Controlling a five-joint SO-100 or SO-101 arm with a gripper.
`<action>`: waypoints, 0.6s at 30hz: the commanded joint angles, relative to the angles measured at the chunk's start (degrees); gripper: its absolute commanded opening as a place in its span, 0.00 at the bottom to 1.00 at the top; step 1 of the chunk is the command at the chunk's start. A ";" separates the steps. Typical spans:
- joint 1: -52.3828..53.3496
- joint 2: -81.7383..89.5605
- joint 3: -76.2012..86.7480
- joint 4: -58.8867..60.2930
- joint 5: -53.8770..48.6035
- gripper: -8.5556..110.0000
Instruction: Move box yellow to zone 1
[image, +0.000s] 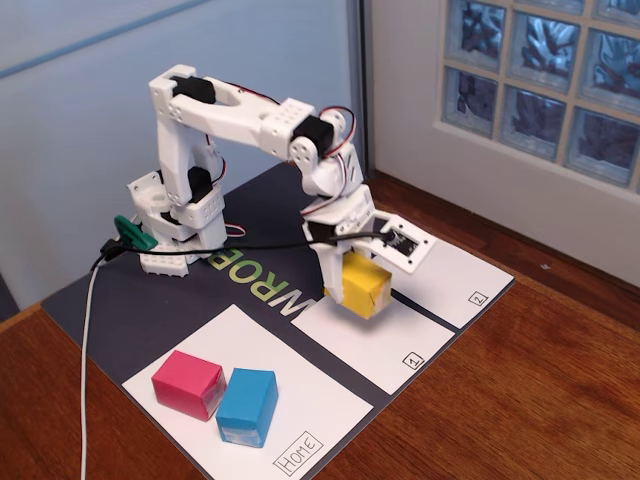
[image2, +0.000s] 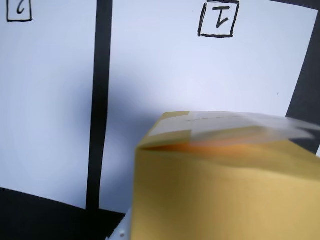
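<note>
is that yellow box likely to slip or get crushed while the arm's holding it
The small yellow cuboid box looks like folded paper with glossy tape on its end, so it is probably light and hollow, and a hard squeeze could dent it. The tape may be slippery. Its flat faces suggest it will sit still, not roll, on the white paper rectangle marked 1.

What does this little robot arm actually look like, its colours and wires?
The arm is white plastic in blocky segments, with black motors set at its joints. Thin red and black wires loop between joints. The end effector is white too. A black cable trails from the base.
</note>
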 joint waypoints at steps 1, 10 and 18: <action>0.53 -0.97 -0.35 -2.72 0.26 0.07; 0.53 -3.08 0.62 -4.92 0.53 0.07; 0.26 -7.73 3.60 -11.87 0.09 0.07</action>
